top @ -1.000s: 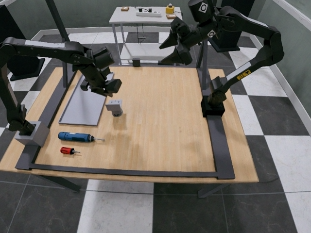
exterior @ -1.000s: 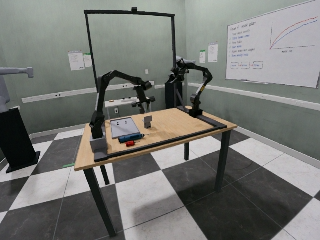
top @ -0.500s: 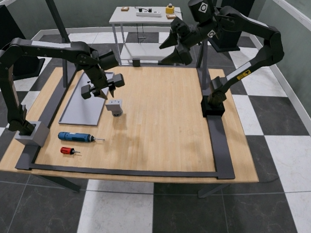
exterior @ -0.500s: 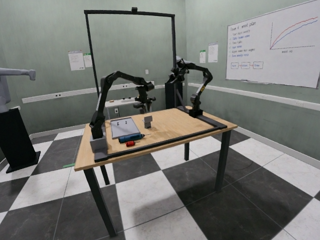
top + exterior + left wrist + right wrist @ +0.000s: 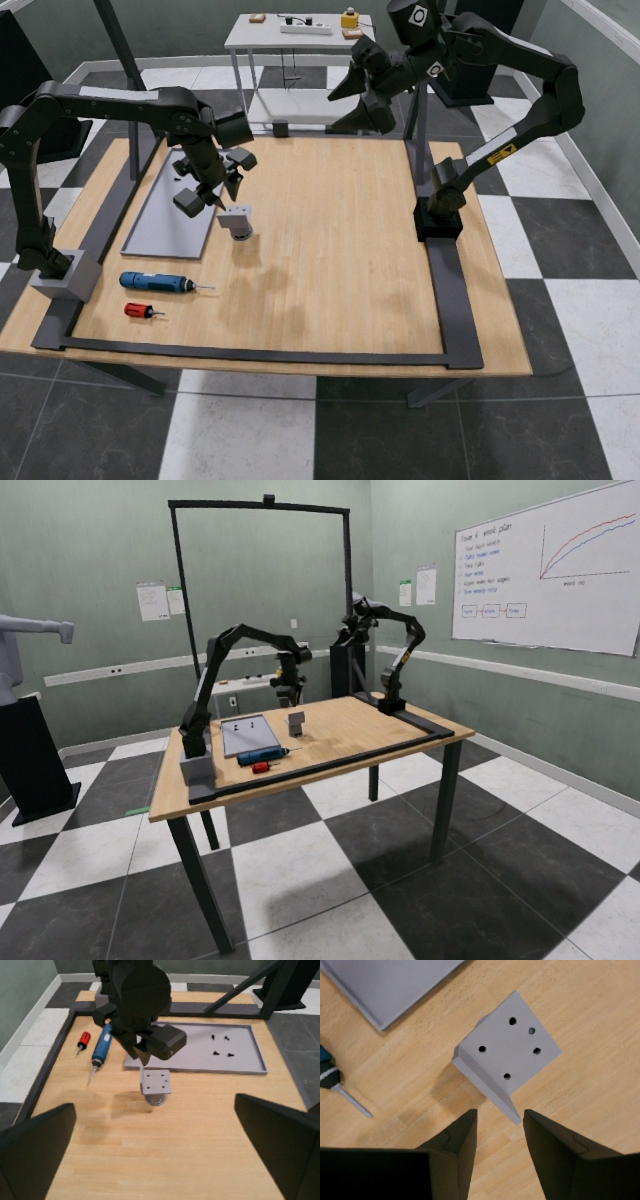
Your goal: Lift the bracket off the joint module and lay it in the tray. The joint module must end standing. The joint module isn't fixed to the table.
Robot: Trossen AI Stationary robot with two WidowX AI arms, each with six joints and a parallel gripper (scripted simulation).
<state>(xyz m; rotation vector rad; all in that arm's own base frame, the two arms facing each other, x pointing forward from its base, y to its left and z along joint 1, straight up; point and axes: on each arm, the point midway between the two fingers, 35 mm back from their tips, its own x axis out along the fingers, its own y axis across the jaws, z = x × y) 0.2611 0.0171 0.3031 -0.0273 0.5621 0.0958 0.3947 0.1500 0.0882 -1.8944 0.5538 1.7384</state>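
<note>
The grey bracket with five holes in its top sits on the dark round joint module, which stands upright on the wooden table beside the grey tray. My right gripper hovers just above the bracket's edge on the tray side. In the right wrist view its fingers stand narrowed with a gap, empty, over the bracket's flange corner. My left gripper is open wide and raised high over the table's far edge. The left wrist view shows the bracket from afar.
Several small black screws lie in the tray. A blue electric screwdriver and a small red screwdriver lie near the table's front left. A dark frame rail runs along the table edges.
</note>
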